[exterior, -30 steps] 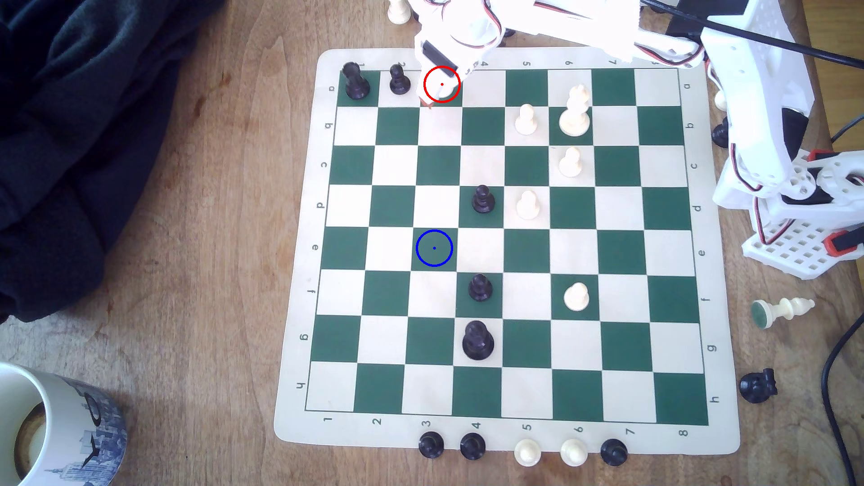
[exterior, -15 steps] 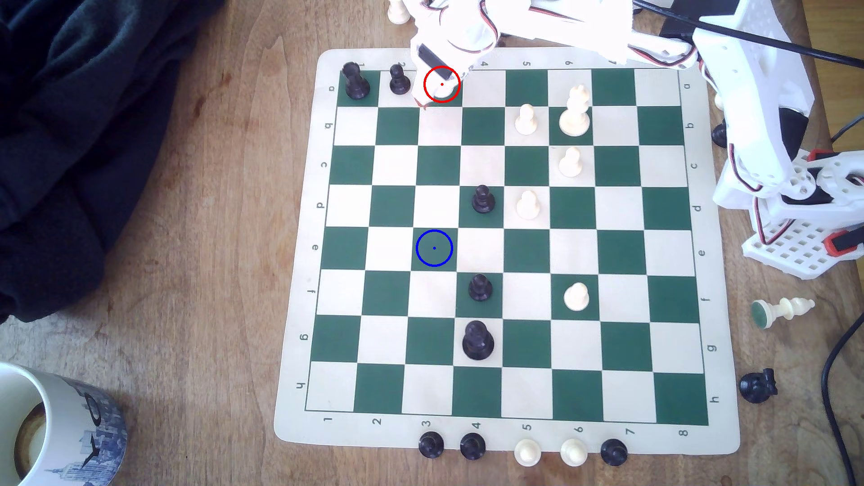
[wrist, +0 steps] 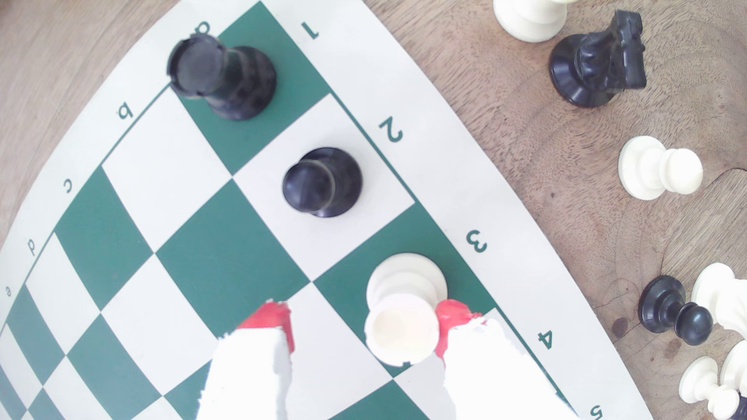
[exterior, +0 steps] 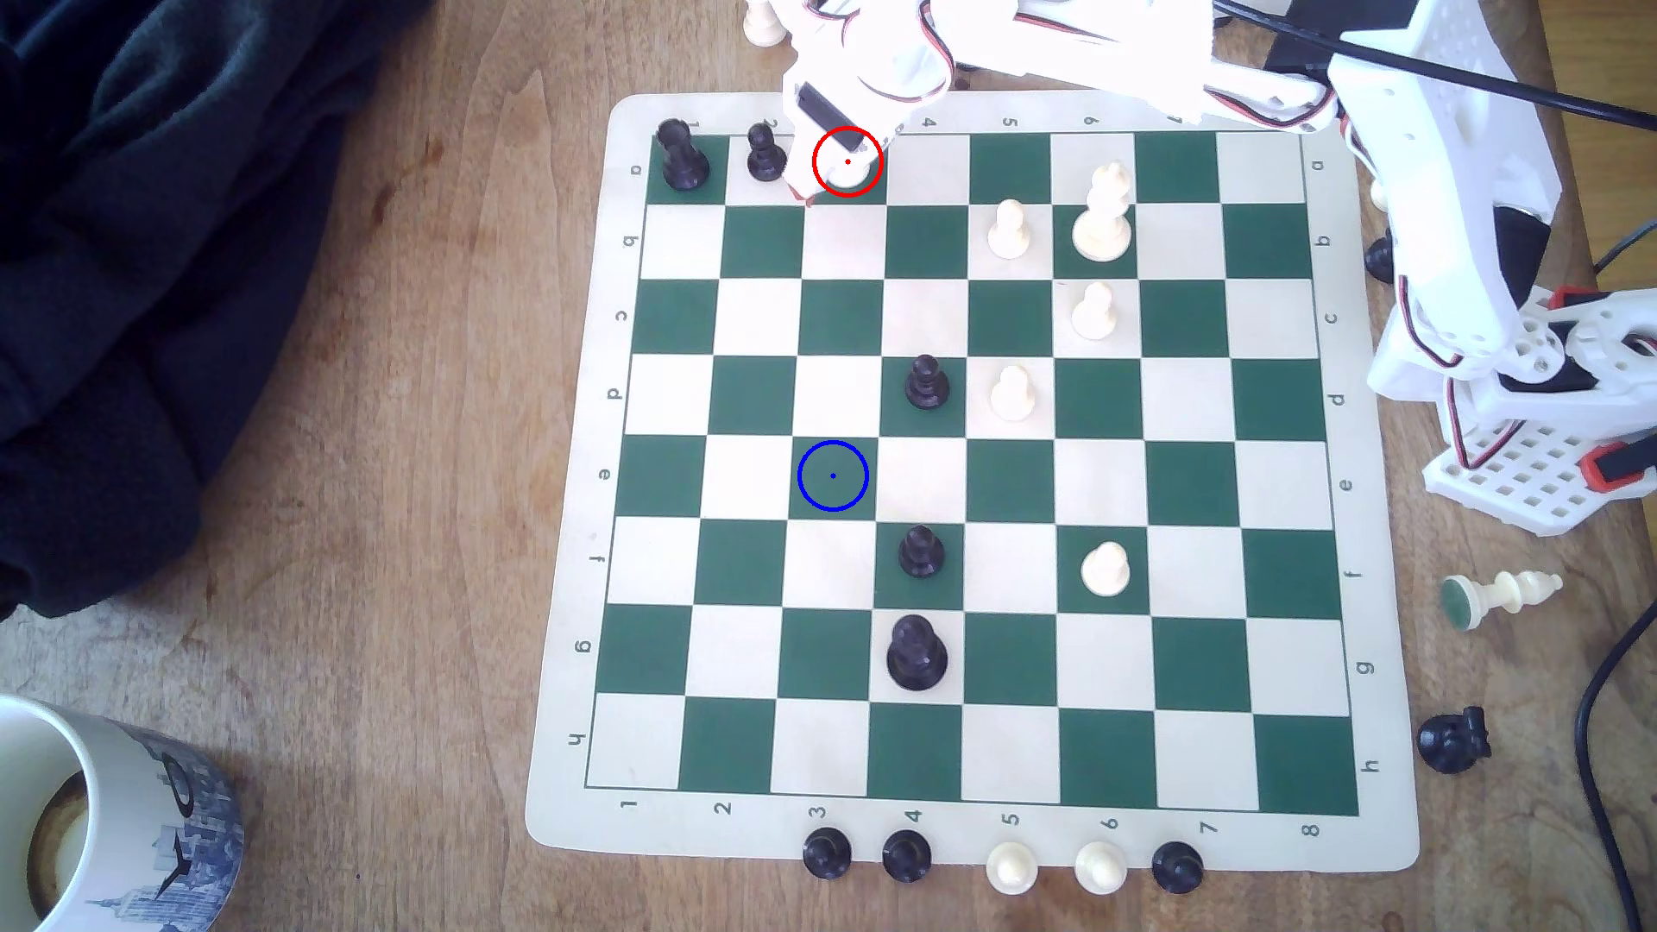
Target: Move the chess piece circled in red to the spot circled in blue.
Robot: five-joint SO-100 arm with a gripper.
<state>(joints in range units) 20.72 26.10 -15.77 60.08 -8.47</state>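
The chess piece (exterior: 848,176) is cream-white and stands on the green square ringed in red, in the board's far row. My white gripper (exterior: 829,179) with red-tipped fingers (exterior: 804,197) is down over it. In the wrist view the gripper (wrist: 362,321) is open and straddles the chess piece (wrist: 400,319). One red fingertip (wrist: 452,319) touches its side. The other fingertip (wrist: 273,317) stands well apart from it. The spot (exterior: 833,476) is a bare green square with a blue ring, several rows nearer on the same file.
A black pawn (exterior: 765,154) (wrist: 321,181) stands one square to the exterior view's left of the chess piece, and a black rook (exterior: 683,159) (wrist: 222,76) beyond it. Black pawns (exterior: 926,384) (exterior: 921,551) flank the spot's right side. Loose pieces (wrist: 659,167) lie off the board's far edge.
The gripper has shifted slightly to the exterior view's left, its red fingertip now nearer the black pawn. The chess piece stays on its square.
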